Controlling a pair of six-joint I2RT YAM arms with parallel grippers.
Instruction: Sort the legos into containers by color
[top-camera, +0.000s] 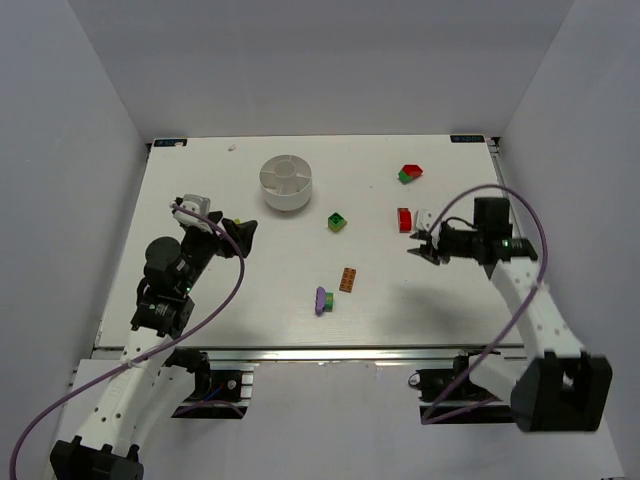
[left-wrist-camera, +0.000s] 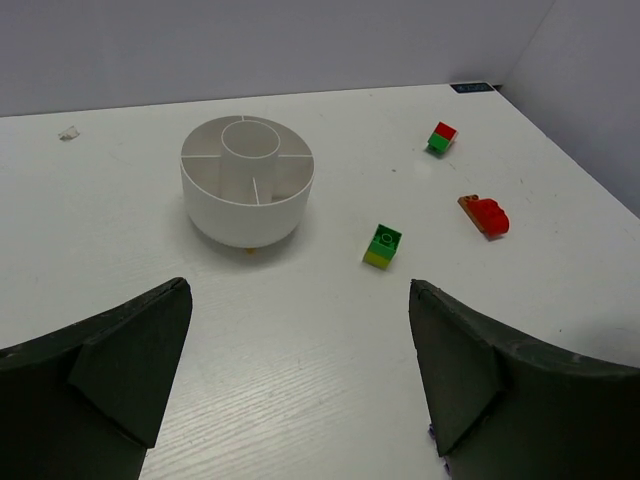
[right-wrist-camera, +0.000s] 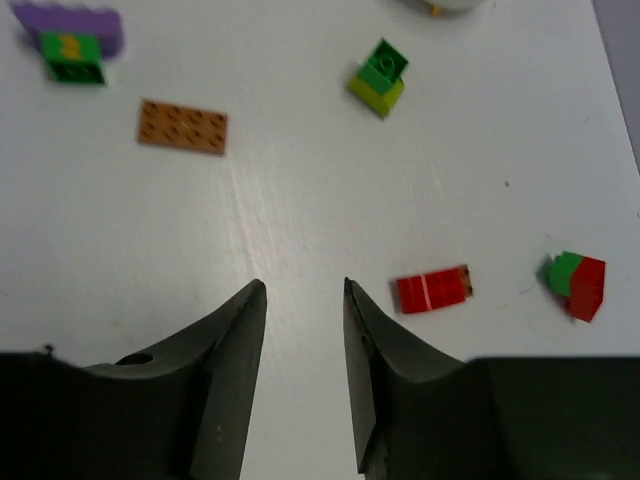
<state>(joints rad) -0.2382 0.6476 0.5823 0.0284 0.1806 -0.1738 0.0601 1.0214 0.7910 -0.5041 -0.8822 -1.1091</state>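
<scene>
Five legos (top-camera: 337, 222), among them the red brick (right-wrist-camera: 432, 290), are shown scattered on the table (top-camera: 200, 320), none seen in the white dish (top-camera: 286, 183). The left gripper (left-wrist-camera: 300, 290) is spread wide, and the right gripper (right-wrist-camera: 304, 285) is set at a narrow gap over bare table, with nothing pinched. If lowered so, the red brick just beside it could be missed or knocked aside.

High overhead view, two low wrist views, table (top-camera: 250, 315) shared.
</scene>
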